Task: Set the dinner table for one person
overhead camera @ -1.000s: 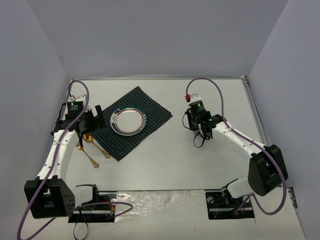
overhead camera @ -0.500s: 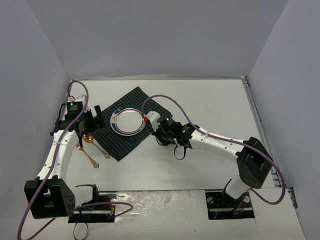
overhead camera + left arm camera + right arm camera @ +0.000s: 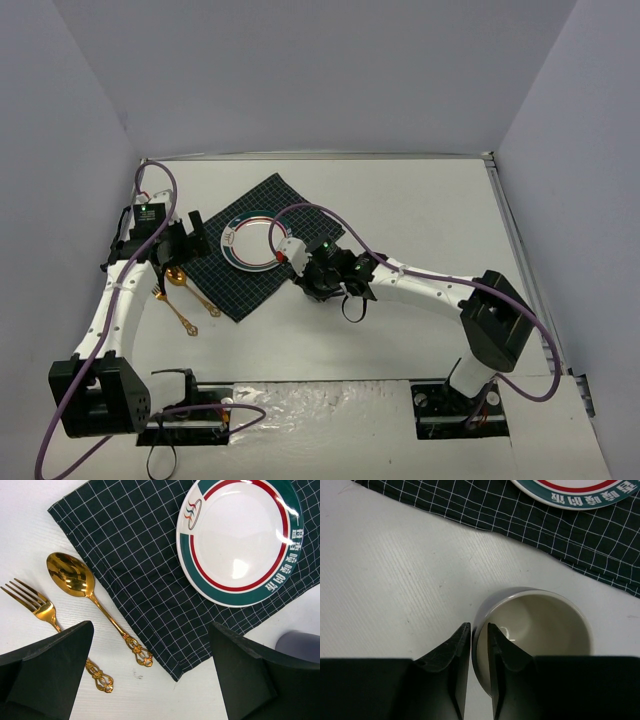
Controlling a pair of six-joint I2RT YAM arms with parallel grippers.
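Note:
On the white dinner table [image 3: 420,210] lies a dark green checked cloth [image 3: 235,285] with a white plate with a green and red rim [image 3: 250,240] on it. A gold spoon [image 3: 190,290] and a gold fork [image 3: 175,310] lie left of the cloth. My right gripper [image 3: 479,635] is slightly open and opening at the rim of a grey cup with a cream inside [image 3: 540,625], one finger inside and one outside, just off the cloth's near right edge. In the top view the right gripper [image 3: 318,285] hides the cup. My left gripper [image 3: 150,680] is open and empty above the spoon [image 3: 75,575] and fork [image 3: 37,605].
The cloth's edge [image 3: 470,505] and the plate's rim [image 3: 575,490] lie just beyond the cup. The cup's grey side shows at the right edge of the left wrist view [image 3: 300,645]. White walls enclose the table on three sides.
My right arm has swung left from the back right of the table to the cloth's near right edge by the plate. The left arm has not moved.

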